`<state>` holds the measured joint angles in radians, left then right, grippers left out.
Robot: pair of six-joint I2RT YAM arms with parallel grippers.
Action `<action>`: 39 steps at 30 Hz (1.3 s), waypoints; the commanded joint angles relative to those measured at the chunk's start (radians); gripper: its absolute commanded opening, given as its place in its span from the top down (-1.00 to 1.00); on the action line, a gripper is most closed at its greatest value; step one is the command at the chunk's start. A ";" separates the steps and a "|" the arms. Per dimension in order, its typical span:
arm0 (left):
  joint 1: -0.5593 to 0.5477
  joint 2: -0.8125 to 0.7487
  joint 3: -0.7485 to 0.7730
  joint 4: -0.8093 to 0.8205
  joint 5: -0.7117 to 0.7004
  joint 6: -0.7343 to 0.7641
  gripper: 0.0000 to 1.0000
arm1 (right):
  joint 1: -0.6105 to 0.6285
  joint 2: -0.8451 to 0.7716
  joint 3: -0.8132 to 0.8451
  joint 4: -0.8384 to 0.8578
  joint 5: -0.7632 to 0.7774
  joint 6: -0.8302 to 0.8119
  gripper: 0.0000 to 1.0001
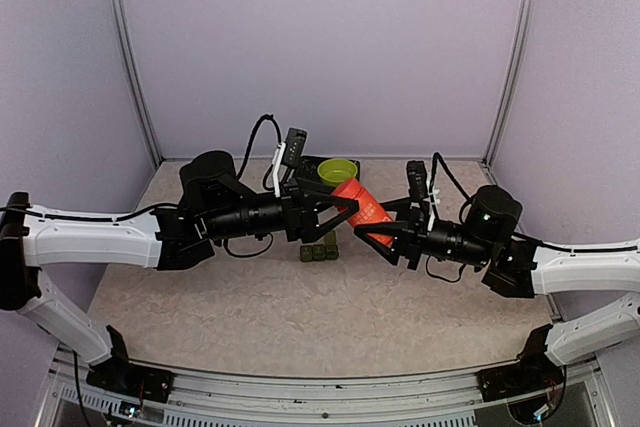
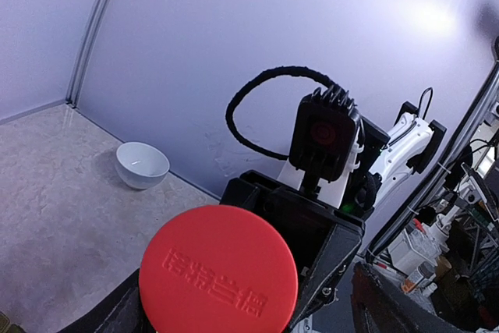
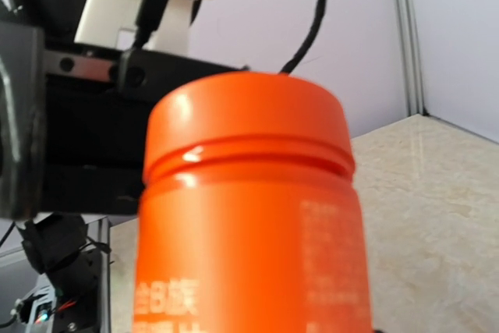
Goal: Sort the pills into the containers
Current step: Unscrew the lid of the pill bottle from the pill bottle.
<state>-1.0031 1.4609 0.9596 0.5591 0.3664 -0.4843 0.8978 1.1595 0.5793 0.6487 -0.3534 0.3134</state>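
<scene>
An orange-red bottle hangs tilted above the table between both arms. My right gripper is shut on its lower body, and the bottle fills the right wrist view and hides those fingers. My left gripper meets its top, with a finger on either side of the round red cap. One finger shows apart from the cap's edge, and whether the jaws press on it is hidden. The containers, dark green boxes in a row, sit on the table under the bottle. No pills show.
A lime green bowl stands near the back wall behind the grippers. A white bowl rests on the table by the wall in the left wrist view. The beige table is enclosed by pale walls.
</scene>
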 commanded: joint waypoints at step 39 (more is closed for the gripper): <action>-0.008 -0.024 0.028 0.055 0.130 0.034 -0.60 | 0.004 0.018 -0.012 0.080 -0.108 -0.005 0.79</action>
<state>-1.0050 1.4681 1.0058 0.5732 0.4789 -0.4637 0.8967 1.2037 0.5793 0.7162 -0.5415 0.3115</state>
